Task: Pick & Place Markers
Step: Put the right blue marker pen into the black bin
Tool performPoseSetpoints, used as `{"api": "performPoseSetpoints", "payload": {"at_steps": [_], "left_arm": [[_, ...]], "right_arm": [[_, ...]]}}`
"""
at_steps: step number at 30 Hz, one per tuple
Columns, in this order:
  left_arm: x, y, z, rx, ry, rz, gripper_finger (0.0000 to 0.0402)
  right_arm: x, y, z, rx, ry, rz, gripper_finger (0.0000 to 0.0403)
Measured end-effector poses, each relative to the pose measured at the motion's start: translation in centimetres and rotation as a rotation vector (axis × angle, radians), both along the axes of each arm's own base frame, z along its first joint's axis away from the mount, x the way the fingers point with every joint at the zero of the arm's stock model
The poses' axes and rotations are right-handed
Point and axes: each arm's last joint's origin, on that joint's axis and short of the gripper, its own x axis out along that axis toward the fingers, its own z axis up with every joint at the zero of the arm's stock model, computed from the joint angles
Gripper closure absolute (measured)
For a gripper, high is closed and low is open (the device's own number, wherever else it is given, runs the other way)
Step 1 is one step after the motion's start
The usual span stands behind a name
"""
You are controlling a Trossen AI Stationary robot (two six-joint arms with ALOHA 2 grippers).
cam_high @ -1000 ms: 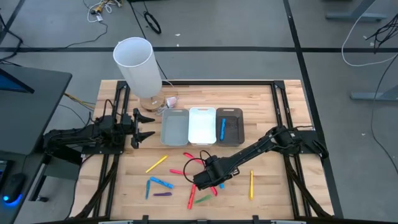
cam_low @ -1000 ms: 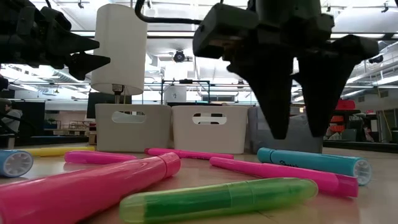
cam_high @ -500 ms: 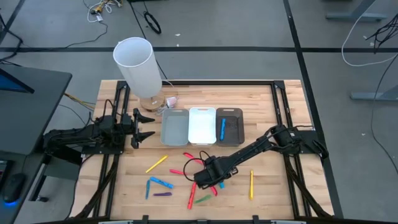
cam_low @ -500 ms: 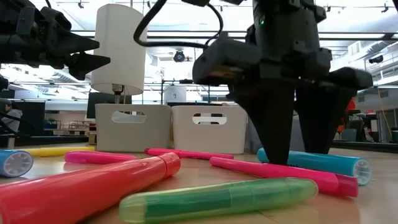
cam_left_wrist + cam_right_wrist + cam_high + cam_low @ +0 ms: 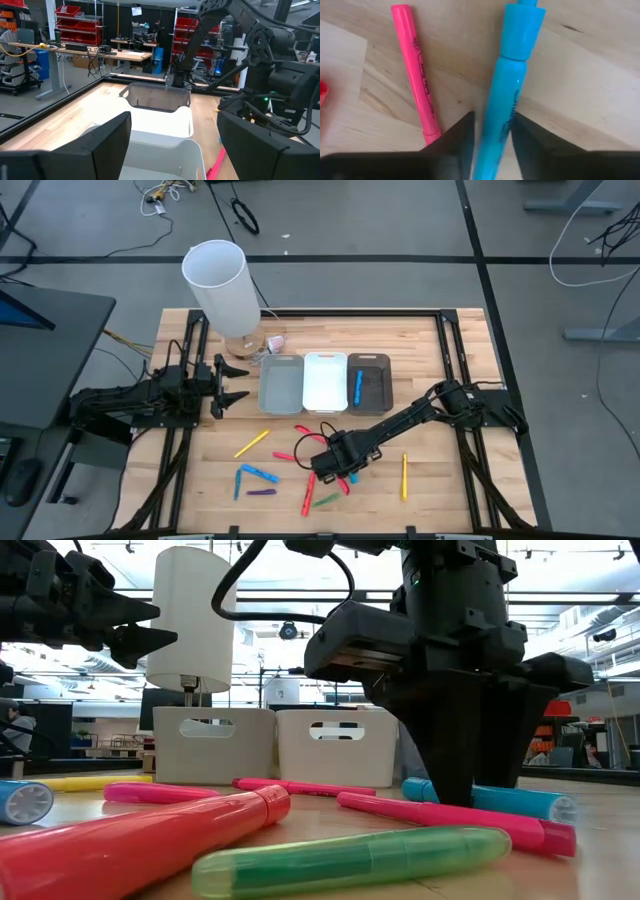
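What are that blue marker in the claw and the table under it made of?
The blue marker looks like smooth, slightly glossy plastic, with printed lettering on its barrel. The table seems to be pale wood with a matte finish; grain lines and plank seams show.

Glossy plastic markers (image 5: 502, 100) on pale wood table (image 5: 580, 90) (visible grain)

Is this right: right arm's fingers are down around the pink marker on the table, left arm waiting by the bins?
Not quite. The right gripper has its fingers on either side of the blue marker, not the pink one, which lies beside it untouched; the right wrist view shows this. The rest holds: the left gripper waits open beside the bins.
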Motion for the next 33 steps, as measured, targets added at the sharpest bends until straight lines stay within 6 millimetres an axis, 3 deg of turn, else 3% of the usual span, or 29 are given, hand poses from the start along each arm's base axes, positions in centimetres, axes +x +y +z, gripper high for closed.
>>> {"api": "performPoseSetpoints", "payload": {"at_steps": [7,33], "left_arm": [[0.00,0.00,0.01,0.000,0.000,0.000,0.0099],[0.00,0.00,0.00,0.000,0.000,0.000,0.0099]], "right_arm": [[0.03,-0.01,0.06,0.004,0.001,-0.031,0.0351],[-0.01,0.04,0.06,-0.017,-0.005,-0.042,0.0342]]}}
